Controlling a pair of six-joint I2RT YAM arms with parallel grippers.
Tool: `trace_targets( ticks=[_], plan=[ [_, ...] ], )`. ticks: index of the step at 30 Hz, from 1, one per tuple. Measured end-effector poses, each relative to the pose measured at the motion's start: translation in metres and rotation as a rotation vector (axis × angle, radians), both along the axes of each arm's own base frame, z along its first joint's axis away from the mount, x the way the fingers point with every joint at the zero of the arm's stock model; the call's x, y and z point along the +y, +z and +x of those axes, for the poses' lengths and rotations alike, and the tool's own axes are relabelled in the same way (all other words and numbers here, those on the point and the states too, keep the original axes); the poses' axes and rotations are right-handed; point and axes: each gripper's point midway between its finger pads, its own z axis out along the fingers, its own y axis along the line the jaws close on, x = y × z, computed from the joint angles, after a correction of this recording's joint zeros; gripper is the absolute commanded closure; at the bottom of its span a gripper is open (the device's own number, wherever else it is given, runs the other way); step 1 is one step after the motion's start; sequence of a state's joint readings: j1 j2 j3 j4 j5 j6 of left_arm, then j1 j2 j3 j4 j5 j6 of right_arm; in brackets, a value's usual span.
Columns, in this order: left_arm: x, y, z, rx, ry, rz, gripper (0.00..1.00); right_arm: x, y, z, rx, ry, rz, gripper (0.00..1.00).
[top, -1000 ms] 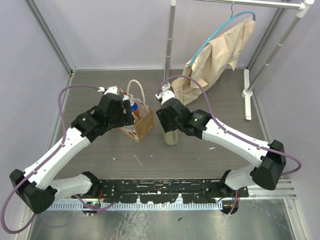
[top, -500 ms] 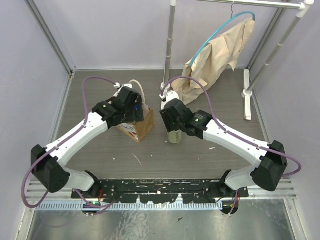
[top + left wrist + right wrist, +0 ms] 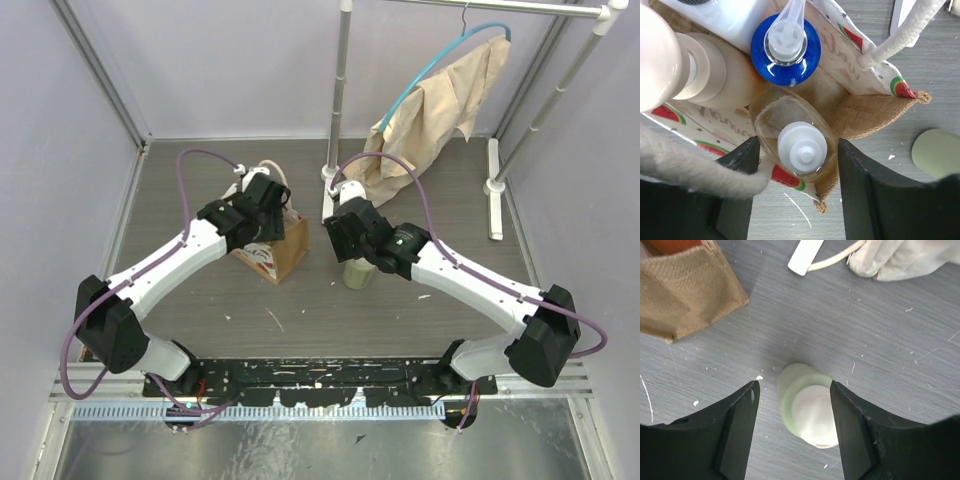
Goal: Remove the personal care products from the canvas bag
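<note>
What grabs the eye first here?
The left pincer hangs over the open canvas bag left of centre, its jaws straddling a clear bottle with a white cap, next to a blue-capped pump bottle. Just right of the bag, the olive-green bottle stands on the table between the open jaws of the right pincer. At back right, a beige cloth droops from a teal hanger.

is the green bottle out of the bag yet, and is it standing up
Out and upright: the green bottle stands on the table, apart from the bag, its pale lid pointing up.
</note>
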State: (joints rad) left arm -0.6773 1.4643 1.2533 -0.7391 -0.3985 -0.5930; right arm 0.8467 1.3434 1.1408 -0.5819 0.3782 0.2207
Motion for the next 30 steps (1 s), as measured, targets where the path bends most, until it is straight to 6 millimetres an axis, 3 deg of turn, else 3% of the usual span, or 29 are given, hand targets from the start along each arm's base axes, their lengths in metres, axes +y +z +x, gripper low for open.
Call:
trace_targets(
  ticks=[6,10,21,26,30],
  plan=[
    [0.002,0.01,0.01,-0.063,0.005,0.015,0.84,0.001,0.019,0.007,-0.061,-0.016,0.051,0.35],
    [0.006,0.012,0.009,-0.073,0.009,0.03,1.0,0.002,0.02,0.007,-0.066,-0.016,0.057,0.35],
    [0.014,0.011,-0.003,-0.086,0.017,0.013,1.0,0.006,0.022,0.008,-0.068,-0.006,0.073,0.35],
    [0.03,0.012,-0.024,-0.087,0.037,-0.011,1.0,0.013,0.025,0.007,-0.066,0.021,0.099,0.35],
    [0.055,0.013,-0.049,-0.065,0.053,0.023,0.9,0.027,0.035,0.007,-0.067,0.066,0.155,0.35]
  ],
)
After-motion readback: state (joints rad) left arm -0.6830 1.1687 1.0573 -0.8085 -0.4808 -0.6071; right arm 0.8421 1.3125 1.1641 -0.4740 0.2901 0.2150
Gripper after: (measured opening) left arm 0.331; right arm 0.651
